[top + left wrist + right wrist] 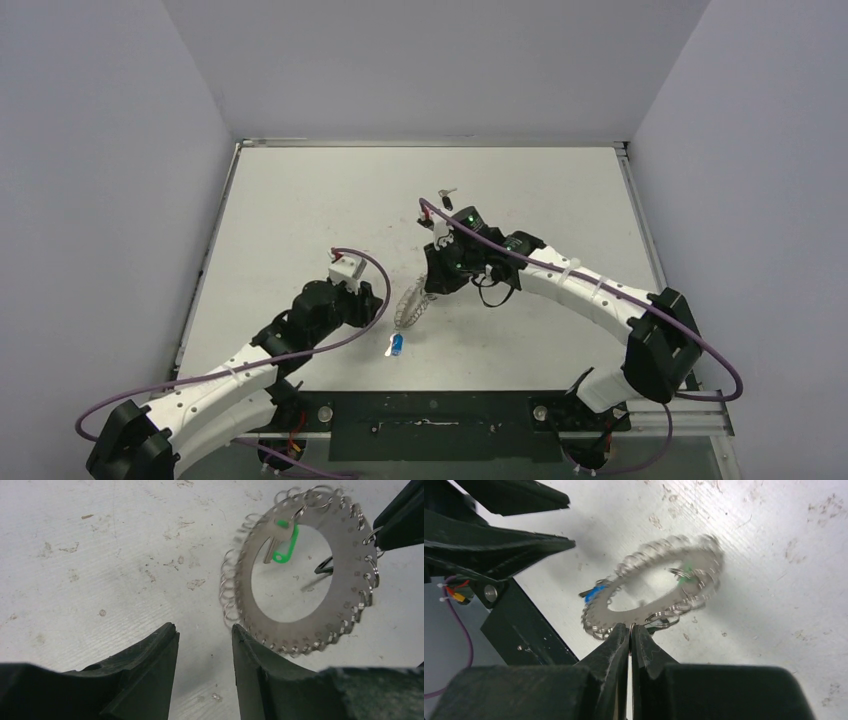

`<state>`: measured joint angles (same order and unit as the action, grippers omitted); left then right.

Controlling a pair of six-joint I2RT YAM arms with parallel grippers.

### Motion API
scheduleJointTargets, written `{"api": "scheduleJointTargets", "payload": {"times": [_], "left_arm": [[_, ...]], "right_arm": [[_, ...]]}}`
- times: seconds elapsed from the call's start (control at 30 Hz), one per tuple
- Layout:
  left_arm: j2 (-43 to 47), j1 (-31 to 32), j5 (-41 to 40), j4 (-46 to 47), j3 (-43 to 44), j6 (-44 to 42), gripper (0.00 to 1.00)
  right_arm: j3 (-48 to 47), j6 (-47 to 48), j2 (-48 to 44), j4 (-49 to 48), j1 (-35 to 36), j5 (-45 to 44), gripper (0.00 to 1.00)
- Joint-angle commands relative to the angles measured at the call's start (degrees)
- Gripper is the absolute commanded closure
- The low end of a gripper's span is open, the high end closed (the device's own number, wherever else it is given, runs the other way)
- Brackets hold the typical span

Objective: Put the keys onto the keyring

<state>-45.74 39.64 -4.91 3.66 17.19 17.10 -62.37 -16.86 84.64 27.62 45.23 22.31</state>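
**Keyring** (409, 305): hanging above the middle of the table (300, 200), between the two grippers. It is appearing tipped up on edge rather than lying flat, and is showing blurred in the right wrist view.

**Right gripper** (631, 627): reaching in at the keyring's far-right side, jaws pressing together and clamping one small wire loop of the rim.

**Left gripper** (204, 637): waiting just beside the keyring's left rim, jaws standing apart with nothing between them.

**Keys** (446, 192): both lying on the table well beyond the keyring, on its far side, neither being held nor threaded.

**Green-headed key** (285, 542): hanging across the keyring's hollow from a rim loop.

**Blue-headed key** (397, 345): lying just on the keyring's near side; whether it is attached cannot be told.

**Step in hand, as judged:** the right gripper is securing and steadying the keyring, with no key yet fetched.

**Next move, as judged:** calling for the left gripper to be taking over the rim. That would be freeing the right gripper for travelling beyond the keyring, pinching a black head and aiming its hole at an empty loop. This is fine work, the keys being tiny.
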Motion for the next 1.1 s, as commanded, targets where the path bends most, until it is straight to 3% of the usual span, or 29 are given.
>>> {"api": "scheduleJointTargets", "payload": {"times": [0.0, 0.3, 0.53, 0.73, 1.07], "left_arm": [[1.7, -0.3, 3.6, 3.8, -0.1, -1.7, 0.59], [4.5, -0.3, 9.6, 12.9, -5.4, 1.1, 0.61], [9.3, -0.3, 9.6, 9.9, -5.1, 0.1, 0.60], [13.6, -0.3, 10.1, 9.2, -4.5, -3.2, 0.59], [10.6, -0.3, 14.5, 20.1, -6.2, -4.6, 0.58]], "right_arm": [[-7.8, 0.9, -0.7, 8.9, 1.5, -3.5, 1.00], [-14.4, -1.7, 4.9, 11.1, 4.4, -6.9, 1.00], [-16.5, -1.9, 9.1, 10.6, 4.9, -6.8, 1.00], [-17.6, 0.2, 8.5, 11.6, 5.5, -4.8, 1.00], [-16.3, 5.2, 4.8, 11.6, 5.6, -0.1, 1.00]]}}
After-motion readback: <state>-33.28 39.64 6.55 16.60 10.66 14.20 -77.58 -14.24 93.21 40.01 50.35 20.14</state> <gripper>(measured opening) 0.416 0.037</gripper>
